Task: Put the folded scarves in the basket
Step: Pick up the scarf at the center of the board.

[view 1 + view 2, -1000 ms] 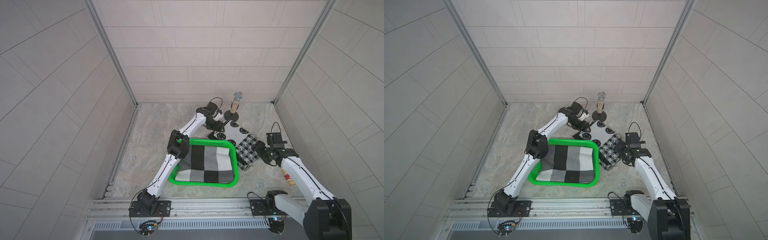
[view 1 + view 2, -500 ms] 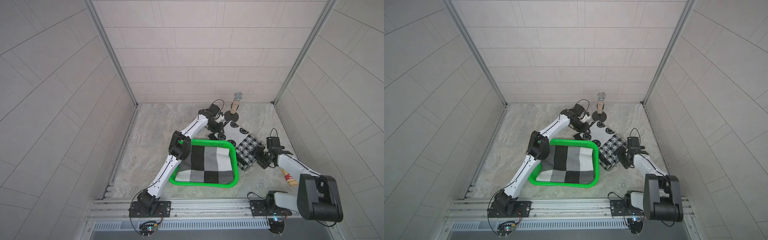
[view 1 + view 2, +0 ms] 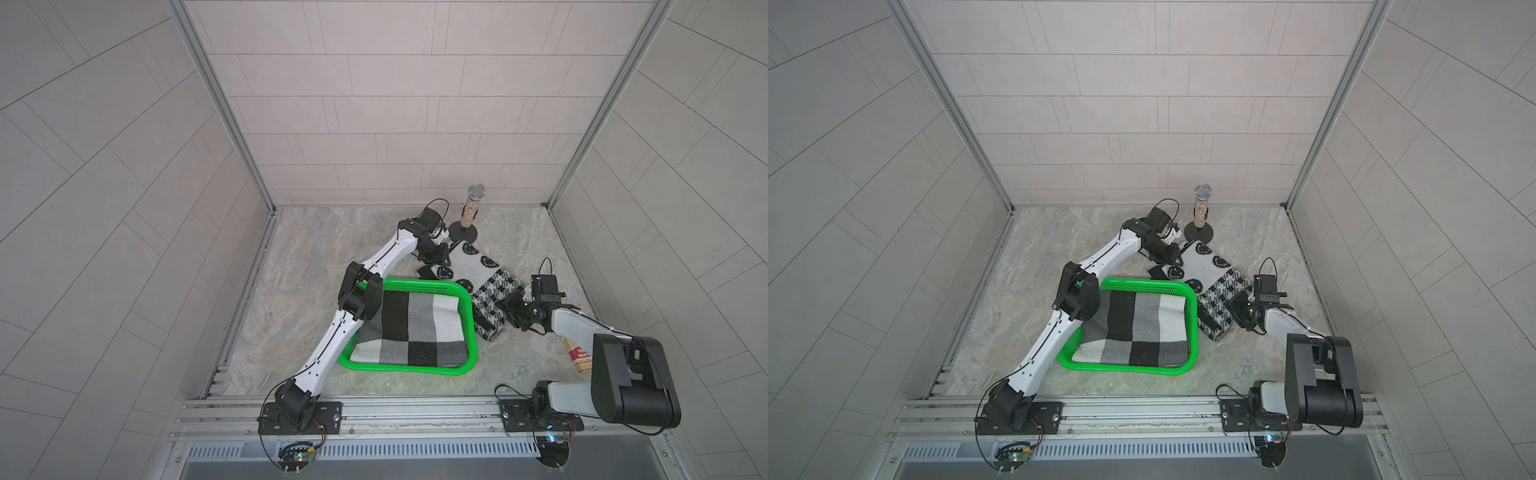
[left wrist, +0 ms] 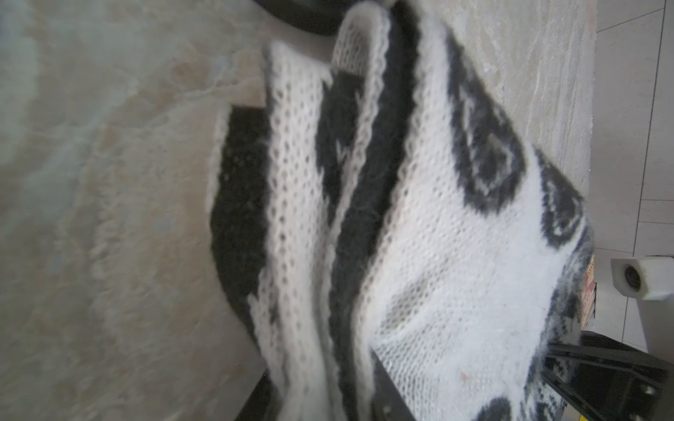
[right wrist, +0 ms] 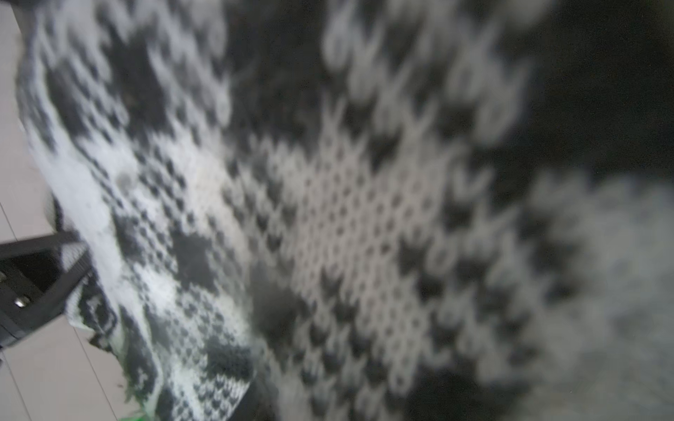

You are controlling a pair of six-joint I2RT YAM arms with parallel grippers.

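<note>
The folded scarf (image 3: pixel 478 278) (image 3: pixel 1212 274) is a black-and-white knit with round faces and houndstooth, and lies on the floor just right of the basket. The bright green basket (image 3: pixel 399 370) (image 3: pixel 1142 283) holds a checked black, grey and white cloth (image 3: pixel 415 328). My left gripper (image 3: pixel 438 259) (image 3: pixel 1169 259) is at the scarf's far end. In the left wrist view it (image 4: pixel 321 397) is shut on the scarf's (image 4: pixel 437 237) layered edge. My right gripper (image 3: pixel 510 307) (image 3: pixel 1239 309) is shut on the scarf's near right edge. The knit (image 5: pixel 346 218) fills the right wrist view.
A glittery microphone on a round black stand (image 3: pixel 471 208) is at the back, close behind the left gripper. A red-labelled pack of sticks (image 3: pixel 577 355) lies on the floor under the right arm. The left arm's elbow hangs over the basket's left rim.
Both grippers have closed on the scarf's ends. The right arm dropped low and pushed in against the scarf's near edge; the left gripper shifted slightly toward the scarf.
</note>
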